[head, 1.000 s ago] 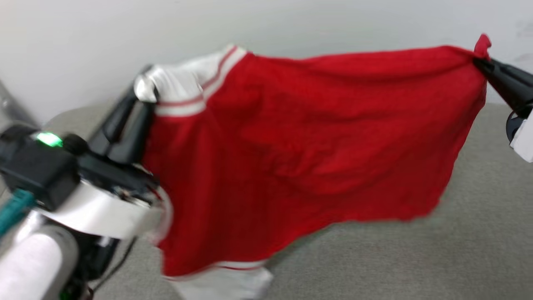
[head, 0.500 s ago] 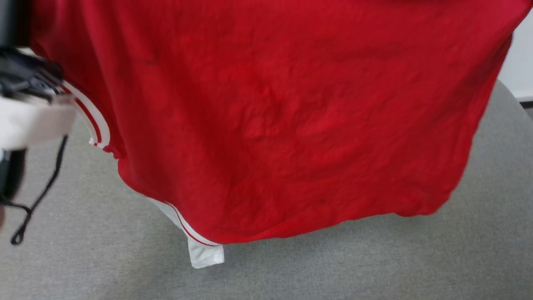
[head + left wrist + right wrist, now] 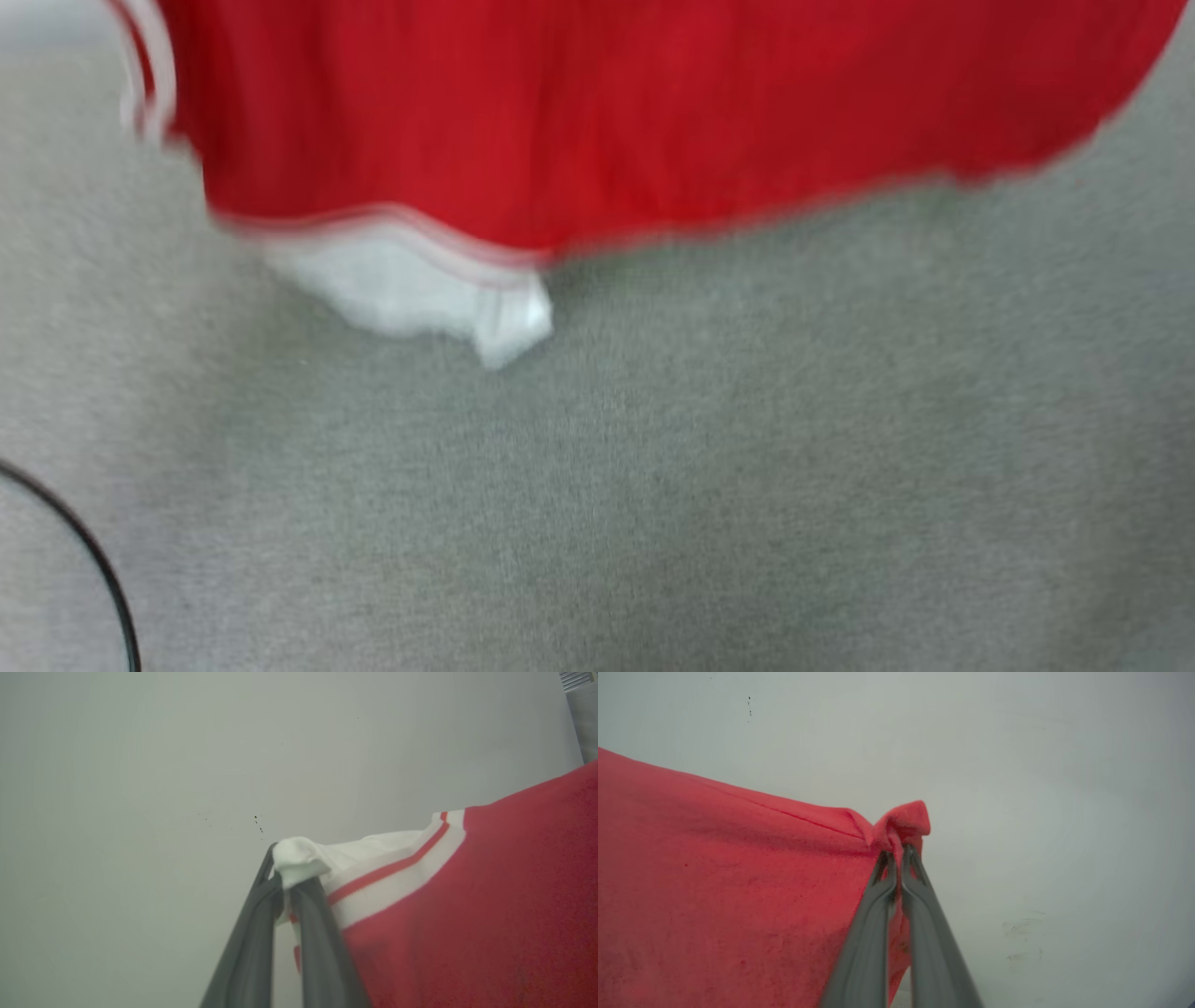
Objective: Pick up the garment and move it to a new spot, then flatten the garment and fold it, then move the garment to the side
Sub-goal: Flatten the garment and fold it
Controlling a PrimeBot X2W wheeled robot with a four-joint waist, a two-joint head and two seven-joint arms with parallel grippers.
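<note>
**Shirt [image 3: 653,112] held up at both ends**

The left gripper [image 3: 286,881] is clamped on a white sleeve corner. The red cloth spreads before a pale wall [image 3: 140,765], its hem and other sleeve low over the grey surface [image 3: 653,504]. The right gripper [image 3: 896,853] pinches a red corner.

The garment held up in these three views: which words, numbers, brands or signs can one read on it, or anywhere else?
None can be read. The side of the garment in view is plain red cloth with a white sleeve and striped trim; the head view is blurred. The wall bears dark specks, no writing.
</note>
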